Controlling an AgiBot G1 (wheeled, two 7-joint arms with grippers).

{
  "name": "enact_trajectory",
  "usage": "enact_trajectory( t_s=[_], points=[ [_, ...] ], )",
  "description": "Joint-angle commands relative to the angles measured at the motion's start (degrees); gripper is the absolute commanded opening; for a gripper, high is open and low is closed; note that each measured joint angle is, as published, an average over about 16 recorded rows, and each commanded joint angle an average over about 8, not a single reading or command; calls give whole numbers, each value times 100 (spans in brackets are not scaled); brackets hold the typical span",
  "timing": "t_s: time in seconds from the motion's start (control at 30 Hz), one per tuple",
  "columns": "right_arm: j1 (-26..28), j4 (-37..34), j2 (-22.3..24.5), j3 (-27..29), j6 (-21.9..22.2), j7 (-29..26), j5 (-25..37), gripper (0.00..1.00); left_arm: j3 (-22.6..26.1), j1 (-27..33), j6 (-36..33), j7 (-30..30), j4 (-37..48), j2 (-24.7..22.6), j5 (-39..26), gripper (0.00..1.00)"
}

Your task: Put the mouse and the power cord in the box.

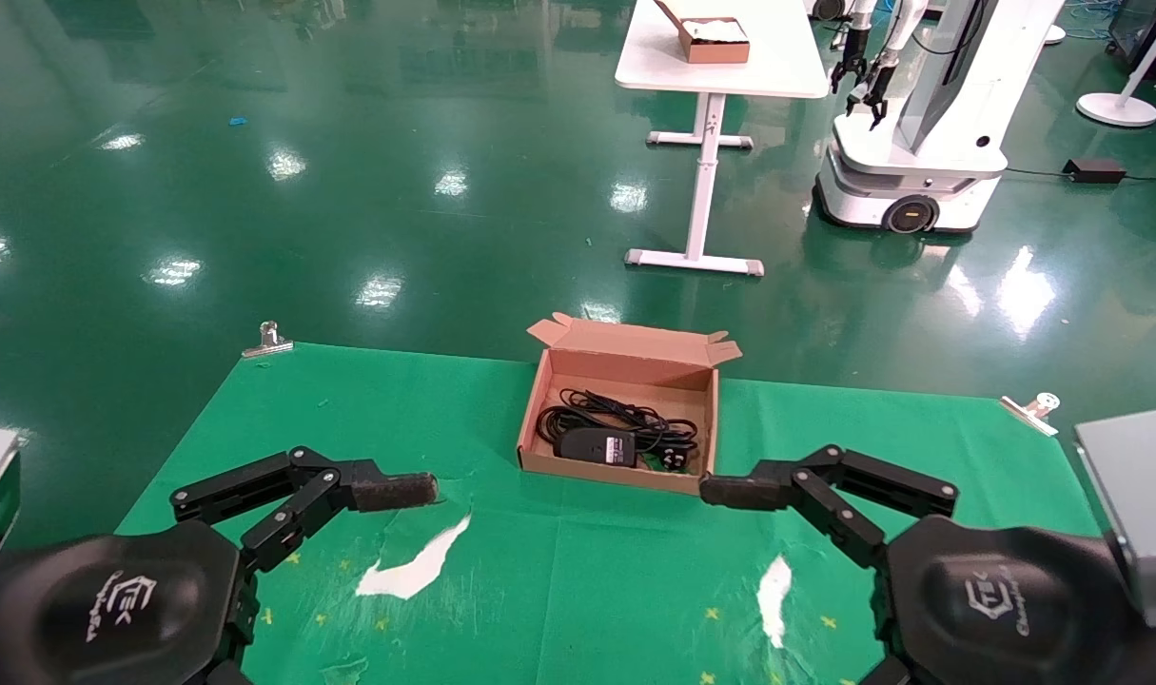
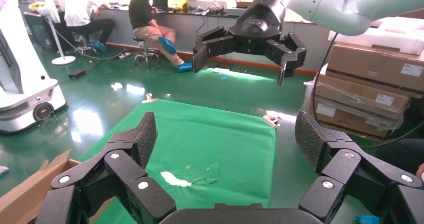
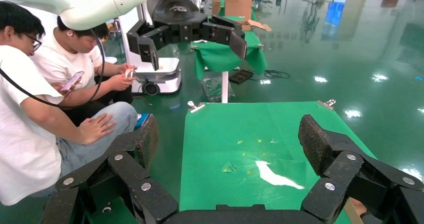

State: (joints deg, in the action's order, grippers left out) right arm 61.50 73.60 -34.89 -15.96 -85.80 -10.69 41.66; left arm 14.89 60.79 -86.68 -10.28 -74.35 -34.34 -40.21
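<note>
The shallow brown cardboard box [image 1: 551, 400] sits between and just beyond both released end effectors, left [image 1: 394, 492] and right [image 1: 741, 491], flap lid hinged back away. Inside, the small black mouse [image 1: 594, 446] lies long axis crosswise, against the coiled black power cord [image 1: 625, 420], plug toward the right end effector.

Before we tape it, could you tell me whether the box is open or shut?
Open: the box has its lid flap standing back, showing the cord inside.

White logo, looks like "TEK", on the left gripper [image 1: 416, 491] housing and the right gripper [image 1: 725, 492] housing; smaller lettering beside each logo unreadable. Carton labels unreadable.
</note>
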Motion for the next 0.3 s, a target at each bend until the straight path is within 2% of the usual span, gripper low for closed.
enact_trajectory(
  t_s=[0.03,0.3],
  points=[
    [2,-1,-2,-3,2,0,3,100,28,18,24,-14,19,-17,-40,100],
    [3,-4,-4,-7,4,0,6,100,75,49,66,-39,52,-45,-107,100]
  ],
)
